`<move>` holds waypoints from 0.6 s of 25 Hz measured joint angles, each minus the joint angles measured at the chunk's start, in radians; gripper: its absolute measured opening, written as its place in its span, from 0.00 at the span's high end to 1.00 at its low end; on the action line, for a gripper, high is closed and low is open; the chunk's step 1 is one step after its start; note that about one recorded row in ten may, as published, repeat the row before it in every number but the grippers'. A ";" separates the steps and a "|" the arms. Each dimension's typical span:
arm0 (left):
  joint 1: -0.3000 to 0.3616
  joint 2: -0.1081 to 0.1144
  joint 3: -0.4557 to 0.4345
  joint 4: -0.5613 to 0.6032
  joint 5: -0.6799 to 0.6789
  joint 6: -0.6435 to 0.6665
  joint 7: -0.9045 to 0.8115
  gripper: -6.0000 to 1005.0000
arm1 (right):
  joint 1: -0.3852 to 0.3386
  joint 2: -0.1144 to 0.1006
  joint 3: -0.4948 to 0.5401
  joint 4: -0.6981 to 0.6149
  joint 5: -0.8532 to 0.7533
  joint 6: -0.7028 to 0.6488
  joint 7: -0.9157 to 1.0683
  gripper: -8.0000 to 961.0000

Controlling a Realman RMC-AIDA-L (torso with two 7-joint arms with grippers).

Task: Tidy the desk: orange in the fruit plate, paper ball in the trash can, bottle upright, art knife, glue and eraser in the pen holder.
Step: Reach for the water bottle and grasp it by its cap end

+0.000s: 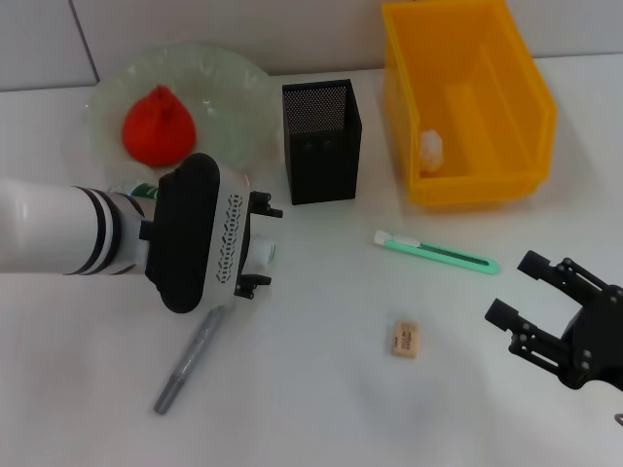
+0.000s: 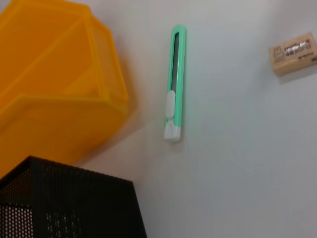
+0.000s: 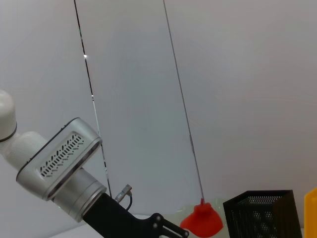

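Here the orange [image 1: 158, 125] sits in the fruit plate [image 1: 232, 83] at the far left of the white table [image 1: 321, 389], and a white paper ball [image 1: 431, 149] lies inside the trash can [image 1: 467, 102]. The pen holder [image 1: 321, 141] stands between them. The art knife [image 1: 435, 253], eraser [image 1: 405, 339] and glue [image 1: 190, 362] lie loose on the surface. The left gripper [image 1: 258, 243] hovers beside the plate; it is open and grips nothing. The right gripper [image 1: 531, 289] waits spread wide, holding nothing. Pale wall panels rise behind.

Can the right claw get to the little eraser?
Probably yes. The eraser lies alone on bare table, and the open right claw hangs close beside it with nothing between them.
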 joint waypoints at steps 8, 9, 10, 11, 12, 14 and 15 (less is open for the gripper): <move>0.002 -0.003 0.026 0.027 0.105 0.000 -0.119 0.26 | 0.005 -0.001 -0.002 -0.004 -0.011 -0.008 0.013 0.21; 0.006 -0.003 0.029 0.034 0.108 0.002 -0.123 0.26 | 0.005 -0.001 -0.002 -0.004 -0.011 -0.008 0.014 0.21; 0.006 -0.003 0.029 0.034 0.108 0.002 -0.123 0.27 | 0.005 -0.001 -0.002 -0.004 -0.011 -0.009 0.018 0.21; 0.006 -0.003 0.029 0.034 0.108 0.002 -0.123 0.27 | 0.005 -0.001 -0.002 -0.004 -0.011 -0.009 0.018 0.21; 0.009 -0.003 0.035 0.039 0.109 0.001 -0.125 0.27 | 0.005 0.000 -0.002 -0.004 -0.011 -0.010 0.021 0.21; 0.005 -0.004 0.048 0.032 0.111 -0.005 -0.125 0.35 | 0.005 0.000 -0.002 -0.004 -0.012 -0.010 0.023 0.21; 0.004 -0.004 0.051 0.030 0.111 -0.007 -0.125 0.35 | 0.005 0.000 -0.002 -0.003 -0.012 -0.010 0.024 0.21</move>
